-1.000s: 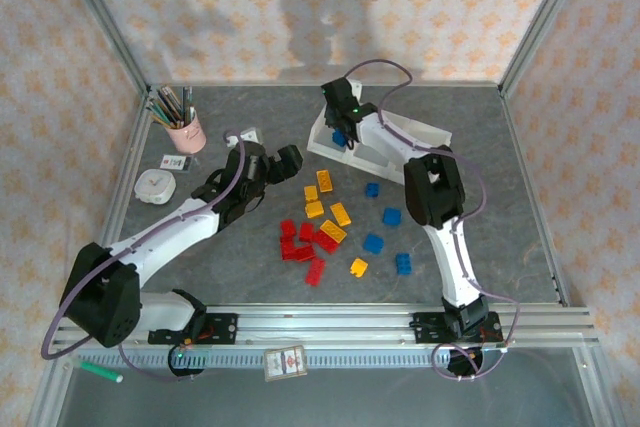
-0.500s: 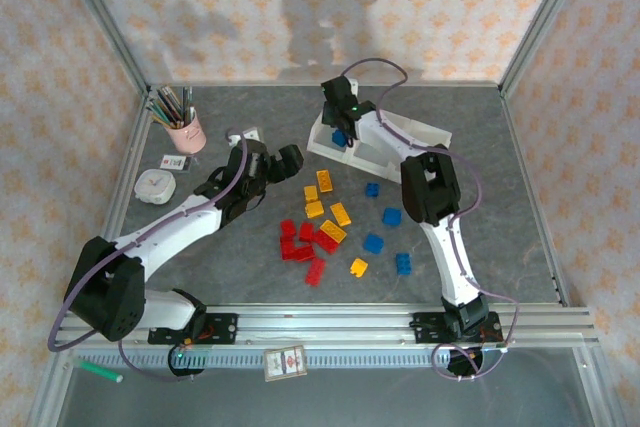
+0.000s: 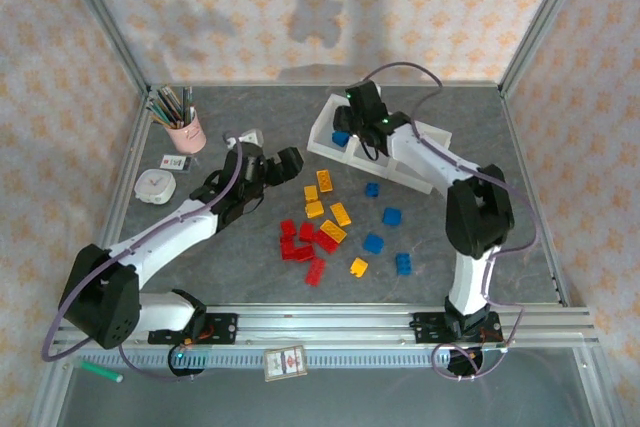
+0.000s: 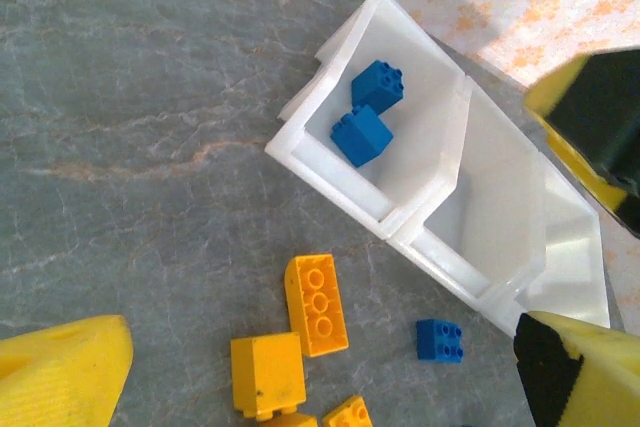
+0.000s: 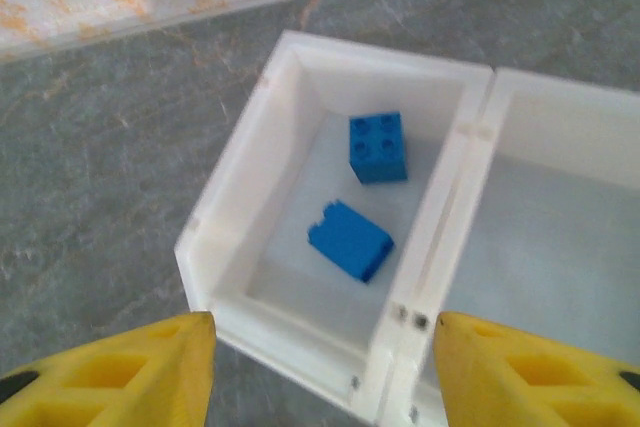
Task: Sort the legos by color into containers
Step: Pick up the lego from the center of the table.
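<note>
leftmost compartment point(image 5: 300, 52) has two blue legos point(image 5: 378, 147), four more on the bench point(image 3: 500, 197), left end effector point(image 4: 318, 367) and right end effector point(image 5: 320, 387) released

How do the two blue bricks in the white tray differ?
The studs-up brick shows four studs on top; the tipped brick lies askew, studs hidden. The studs-up brick sits nearer the far wall, the tipped brick mid-floor. Both are blue, in the same end compartment.

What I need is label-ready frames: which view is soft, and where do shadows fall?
Top external: crisp, evenly lit, with dark soft shadows on the patterned back wall. Left wrist: sharp on the blue studded plastic bricks in the white translucent plastic tray. Right wrist: slightly soft throughout, the yellow fingers of the right end effector blurriest.
</note>
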`<state>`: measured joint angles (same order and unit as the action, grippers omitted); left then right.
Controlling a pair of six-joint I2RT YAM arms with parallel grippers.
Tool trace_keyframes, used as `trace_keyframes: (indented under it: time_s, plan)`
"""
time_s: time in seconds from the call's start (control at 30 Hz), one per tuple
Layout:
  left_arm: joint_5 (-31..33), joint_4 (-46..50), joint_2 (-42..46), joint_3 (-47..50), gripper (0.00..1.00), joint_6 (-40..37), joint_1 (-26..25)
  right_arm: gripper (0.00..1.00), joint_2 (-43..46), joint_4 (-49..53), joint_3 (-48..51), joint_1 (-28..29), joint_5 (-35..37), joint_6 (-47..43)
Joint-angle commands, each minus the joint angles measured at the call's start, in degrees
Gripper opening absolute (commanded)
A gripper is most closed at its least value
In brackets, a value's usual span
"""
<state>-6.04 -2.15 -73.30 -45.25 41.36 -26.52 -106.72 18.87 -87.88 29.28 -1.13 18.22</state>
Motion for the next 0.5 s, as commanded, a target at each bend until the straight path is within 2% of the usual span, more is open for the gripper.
trace_keyframes:
  time_s: [0.0,0.27,0.37,0.47]
  plan:
    - [-1.3,-1.6,2.1,2.7,0.99,2.0,-0.8,0.60,4.1,0.8,6.8,0.8,-0.1,1.7]
    - [-1.6,-4.7,3.2,6.9,0.99,5.0,-3.7,0.65,11.6,0.0,21.9,1.5,3.0,3.6]
    - [-1.2,-4.9,2.4,6.8,0.99,5.3,-4.5,0.66,11.8,-1.4,25.7,1.8,2.0,3.9]
    - [-0.7,-5.5,1.7,6.7,0.99,5.7,-5.5,0.67,10.6,-1.5,27.3,2.3,4.1,4.0]
